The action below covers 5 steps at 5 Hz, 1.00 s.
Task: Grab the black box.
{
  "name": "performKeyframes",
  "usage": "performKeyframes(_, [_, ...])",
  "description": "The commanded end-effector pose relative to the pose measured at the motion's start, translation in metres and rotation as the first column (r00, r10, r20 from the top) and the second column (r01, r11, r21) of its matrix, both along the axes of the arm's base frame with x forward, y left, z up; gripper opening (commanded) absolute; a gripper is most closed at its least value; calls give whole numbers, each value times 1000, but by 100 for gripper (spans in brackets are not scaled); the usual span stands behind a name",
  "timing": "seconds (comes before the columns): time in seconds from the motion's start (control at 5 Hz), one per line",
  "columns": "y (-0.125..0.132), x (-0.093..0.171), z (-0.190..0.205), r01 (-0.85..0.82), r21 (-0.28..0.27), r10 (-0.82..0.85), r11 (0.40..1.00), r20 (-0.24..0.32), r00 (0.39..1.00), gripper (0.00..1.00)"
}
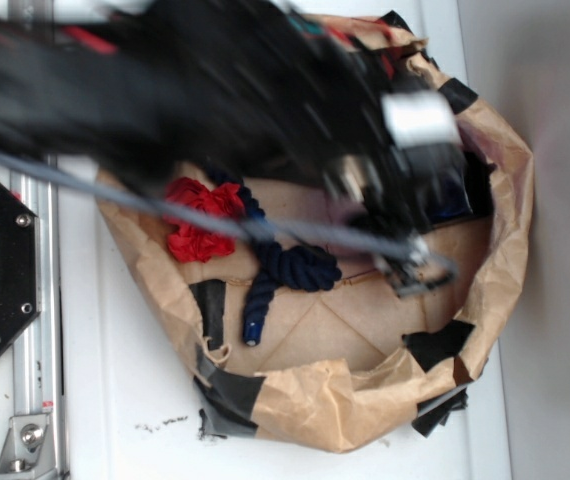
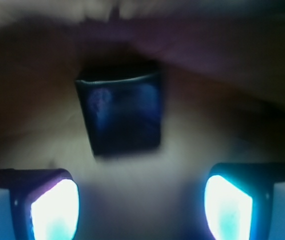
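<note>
- Paper bin (image 1: 510,215): crumpled brown paper walls patched with black tape (image 1: 435,345), lying on a white table (image 1: 125,400); it serves as the landmark for all places below.
- Arm (image 1: 195,80): black, blurred, reaching from the upper left of the exterior view across the bin's rim to its right-hand part.
- Gripper (image 1: 427,265): over the bin floor, near the right wall. In the wrist view the gripper (image 2: 141,205) shows two glowing fingers (image 2: 55,210) spread wide apart, with nothing between them.
- Box (image 2: 121,112): glossy black square with rounded edges, lying on the bin floor, ahead of the spread fingers and clear of both. In the exterior view the box (image 1: 455,195) is a dark patch near the right wall, largely hidden by the arm.
- Flower (image 1: 203,218): red, on the bin floor near the left wall.
- Rope (image 1: 290,265): dark blue, knotted, at the middle of the bin floor, just beside the flower.
- Cable (image 1: 115,190): grey, crossing above the bin from the left toward the gripper.
- Rail (image 1: 37,330): metal, on the table to the left of the bin.
</note>
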State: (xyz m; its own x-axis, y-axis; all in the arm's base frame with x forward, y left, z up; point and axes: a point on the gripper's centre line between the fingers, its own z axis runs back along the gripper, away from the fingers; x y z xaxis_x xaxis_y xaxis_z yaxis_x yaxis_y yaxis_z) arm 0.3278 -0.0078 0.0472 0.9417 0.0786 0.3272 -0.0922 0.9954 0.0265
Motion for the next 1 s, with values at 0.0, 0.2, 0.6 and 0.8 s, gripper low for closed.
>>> performKeyframes(0.0, [-7,32,-7,-11,30,8,999,86,996,100])
performKeyframes(0.2, [-8,35,-6,-33,69,27,997,84,996,100])
performKeyframes(0.6, [7,-21,22,-46,20,43,999,113,993,100])
performKeyframes(0.8, [20,-44,39,-49,-17,51,999,149,988,100])
